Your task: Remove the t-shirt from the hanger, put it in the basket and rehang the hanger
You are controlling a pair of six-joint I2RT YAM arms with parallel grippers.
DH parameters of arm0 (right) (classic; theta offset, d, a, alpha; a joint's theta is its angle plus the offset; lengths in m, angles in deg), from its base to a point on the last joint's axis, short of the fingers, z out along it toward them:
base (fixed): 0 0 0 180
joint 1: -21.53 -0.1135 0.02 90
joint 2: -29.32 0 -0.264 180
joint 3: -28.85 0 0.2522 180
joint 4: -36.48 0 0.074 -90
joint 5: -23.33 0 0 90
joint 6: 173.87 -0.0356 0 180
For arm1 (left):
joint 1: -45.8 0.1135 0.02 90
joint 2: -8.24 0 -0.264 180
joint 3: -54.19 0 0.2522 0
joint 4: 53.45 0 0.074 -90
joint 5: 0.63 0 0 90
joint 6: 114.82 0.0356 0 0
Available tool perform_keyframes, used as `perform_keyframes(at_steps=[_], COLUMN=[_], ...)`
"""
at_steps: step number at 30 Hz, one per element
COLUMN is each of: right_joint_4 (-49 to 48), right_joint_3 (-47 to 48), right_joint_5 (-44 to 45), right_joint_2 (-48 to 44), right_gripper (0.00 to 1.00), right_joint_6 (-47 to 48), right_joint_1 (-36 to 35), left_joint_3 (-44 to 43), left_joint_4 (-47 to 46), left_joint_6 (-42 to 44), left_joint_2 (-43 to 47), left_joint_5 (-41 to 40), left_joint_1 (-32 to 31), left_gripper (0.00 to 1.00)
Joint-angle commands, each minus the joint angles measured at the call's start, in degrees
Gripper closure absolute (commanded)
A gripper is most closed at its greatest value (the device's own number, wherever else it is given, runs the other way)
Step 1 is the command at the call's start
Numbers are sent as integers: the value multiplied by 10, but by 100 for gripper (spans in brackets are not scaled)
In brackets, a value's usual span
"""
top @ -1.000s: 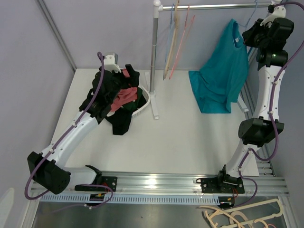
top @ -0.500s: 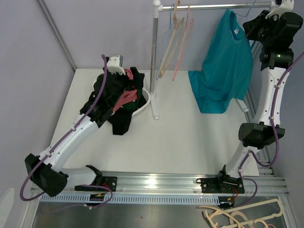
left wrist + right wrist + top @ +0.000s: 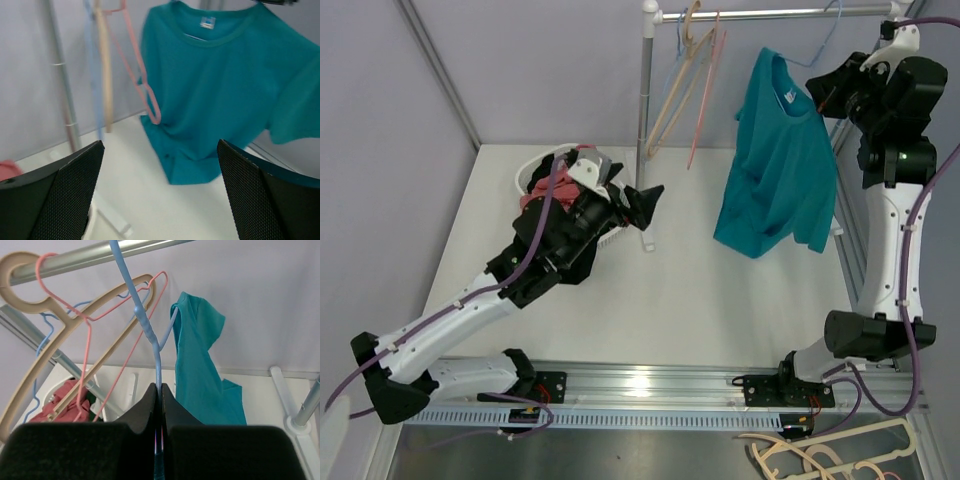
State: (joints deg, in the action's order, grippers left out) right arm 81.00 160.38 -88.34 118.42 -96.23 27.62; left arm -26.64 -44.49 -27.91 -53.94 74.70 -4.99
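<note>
The teal t-shirt (image 3: pixel 775 160) hangs on a blue hanger (image 3: pixel 150 335), at the right part of the rail (image 3: pixel 770 14), above the far right side of the bench (image 3: pixel 700 300). The hook of this hanger goes up over the rail. The collar of the t-shirt is at the top and its lower hem is close to the bench. It cannot be told whether the hem touches the bench.

The right pincer (image 3: pixel 160 390) is clenched on one arm of the blue hanger, just under the hook. In the right wrist view both jaws press together around the hanger's arm, and the t-shirt drapes down behind them.

The left pincer (image 3: pixel 645 198) is released, with its jaws wide apart and nothing between them. It hangs in the air near the pole (image 3: pixel 645 110) of the rack and faces the t-shirt, well apart from it.

A pink hanger (image 3: pixel 705 60) and a beige hanger (image 3: pixel 670 90) hang on the rail to the left of the t-shirt. A white basket (image 3: pixel 532 170) with clothes (image 3: pixel 533 197) stands on the far left part of the bench, partly hidden by the left arm.
</note>
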Motion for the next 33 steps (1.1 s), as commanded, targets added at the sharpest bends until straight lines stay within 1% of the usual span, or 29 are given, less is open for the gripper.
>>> perform_keyframes(at_steps=[1,2,3,4,6,7,9,10,11,13,14,15,18,19,21,24,25,27,29,31,32,33], right_joint_4=[-11,-13,-16,-15,-11,-11,-19,-27,-39,-42,-47,-44,-28,-24,-20,-26,-29,-35,-44,-48,-51,-52], right_joint_3=[-18,-41,-52,-62,-93,-105,-147,-162,-177,-211,-219,-224,-232,-231,-235,-245,-248,-257,-262,-265,-264,-264], right_joint_5=[15,15,16,35,67,115,166,187,238,281,303,319,382,397,419,427,433,446,459,463,465,466], right_joint_2=[-66,-75,-85,-102,-122,-132,-167,-179,-203,-225,-234,-246,-252,-250,-249,-251,-255,-258,-261,-261,-261,-261], right_gripper=[100,100,100,100,100,100,100,100,100,100,100,100,100,100,100,100,100,100,100,100,100,100], right_joint_6=[-34,-45,-61,-71,-83,-94,-107,-120,-130,-150,-156,-160,-170,-173,-172,-171,-170,-169,-167,-164,-162,-161], right_joint_1=[0,-2,-4,-13,-32,-45,-89,-99,-119,-135,-142,-157,-190,-195,-208,-227,-238,-252,-271,-281,-283,-285], left_joint_3=[32,38,43,43,41,40,45,48,56,69,90,97,132,151,162,150,144,132,107,75,70,66], left_joint_4=[-56,-88,-97,-109,-122,-129,-160,-175,-206,-242,-261,-291,-335,-377,-396,-410,-427,-444,-458,-438,-415,-413], left_joint_6=[45,73,87,99,127,135,175,190,224,254,274,279,284,288,288,295,301,329,335,315,307,298], left_joint_2=[12,4,-4,-13,-44,-55,-83,-92,-101,-122,-127,-131,-136,-135,-135,-156,-164,-193,-220,-232,-235,-245], left_joint_5=[55,58,55,51,40,40,29,21,12,-12,-17,-20,-25,-25,-22,-47,-57,-82,-103,-94,-88,-82], left_joint_1=[-60,-80,-99,-138,-172,-206,-244,-281,-299,-337,-344,-349,-354,-356,-357,-358,-358,-358,-355,-351,-349,-346], left_gripper=[1,1,1,1,1,1,1,1,0,0,1,0,1,0,0,1,0,0,1,0,0,1])
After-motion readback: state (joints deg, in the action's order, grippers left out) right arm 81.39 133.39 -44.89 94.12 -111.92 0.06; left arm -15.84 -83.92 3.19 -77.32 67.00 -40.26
